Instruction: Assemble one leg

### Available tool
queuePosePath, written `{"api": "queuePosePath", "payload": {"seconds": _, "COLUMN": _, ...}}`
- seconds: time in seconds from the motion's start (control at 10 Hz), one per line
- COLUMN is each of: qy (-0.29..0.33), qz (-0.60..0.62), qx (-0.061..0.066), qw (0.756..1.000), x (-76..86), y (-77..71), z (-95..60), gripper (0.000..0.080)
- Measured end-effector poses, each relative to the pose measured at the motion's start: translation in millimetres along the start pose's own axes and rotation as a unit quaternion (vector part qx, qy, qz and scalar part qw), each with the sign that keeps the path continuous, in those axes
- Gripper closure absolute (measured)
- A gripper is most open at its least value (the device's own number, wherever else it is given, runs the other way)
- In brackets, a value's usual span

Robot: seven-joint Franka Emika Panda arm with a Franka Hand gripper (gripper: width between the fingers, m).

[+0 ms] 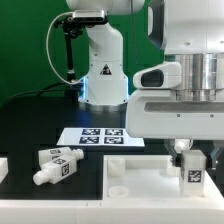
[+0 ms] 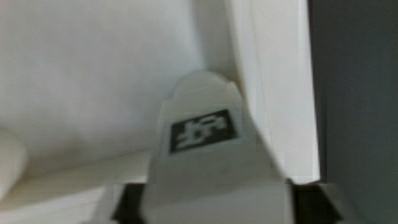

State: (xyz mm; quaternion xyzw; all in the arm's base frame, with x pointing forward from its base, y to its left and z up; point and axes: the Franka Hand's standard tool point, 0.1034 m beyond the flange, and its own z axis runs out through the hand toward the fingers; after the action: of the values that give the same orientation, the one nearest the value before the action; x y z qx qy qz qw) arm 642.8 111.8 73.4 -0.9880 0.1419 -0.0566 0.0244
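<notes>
My gripper (image 1: 190,166) is closing on a white leg (image 1: 190,172) with a black-and-white tag, upright over the far right corner of the white tray-like tabletop (image 1: 150,190). In the wrist view the leg (image 2: 210,160) fills the space between my two dark fingers (image 2: 128,205), pointing down at the tabletop's corner rim (image 2: 249,60). Two more legs (image 1: 55,163) lie loose on the black table at the exterior view's left, touching each other.
The marker board (image 1: 100,137) lies flat behind the tabletop. The arm's white base (image 1: 102,70) stands at the back. Another white part (image 1: 3,168) shows at the left edge.
</notes>
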Motion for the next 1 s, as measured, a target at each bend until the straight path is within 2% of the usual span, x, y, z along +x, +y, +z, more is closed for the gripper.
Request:
{"api": "queuePosePath", "payload": {"seconds": 0.1, "qy": 0.0, "qz": 0.037, "qx": 0.0, "qw": 0.999, "x": 0.3, "y": 0.8, "z": 0.0, "gripper": 0.0514}}
{"api": "queuePosePath", "payload": {"seconds": 0.4, "qy": 0.002, "qz": 0.152, "qx": -0.001, "qw": 0.988, "x": 1.2, "y": 2.5, "z": 0.1, "gripper": 0.0514}}
{"api": "queuePosePath", "payload": {"seconds": 0.5, "qy": 0.002, "qz": 0.239, "qx": -0.004, "qw": 0.971, "x": 0.9, "y": 3.7, "z": -0.2, "gripper": 0.0514}}
{"api": "queuePosePath", "payload": {"seconds": 0.6, "qy": 0.001, "qz": 0.312, "qx": -0.003, "qw": 0.95, "x": 0.9, "y": 5.0, "z": -0.2, "gripper": 0.0514}}
{"api": "queuePosePath", "payload": {"seconds": 0.8, "qy": -0.02, "qz": 0.464, "qx": 0.01, "qw": 0.885, "x": -0.2, "y": 7.3, "z": -0.2, "gripper": 0.0514}}
{"api": "queuePosePath", "payload": {"seconds": 1.0, "qy": -0.034, "qz": 0.594, "qx": 0.018, "qw": 0.804, "x": -1.7, "y": 5.5, "z": 0.3, "gripper": 0.0512}}
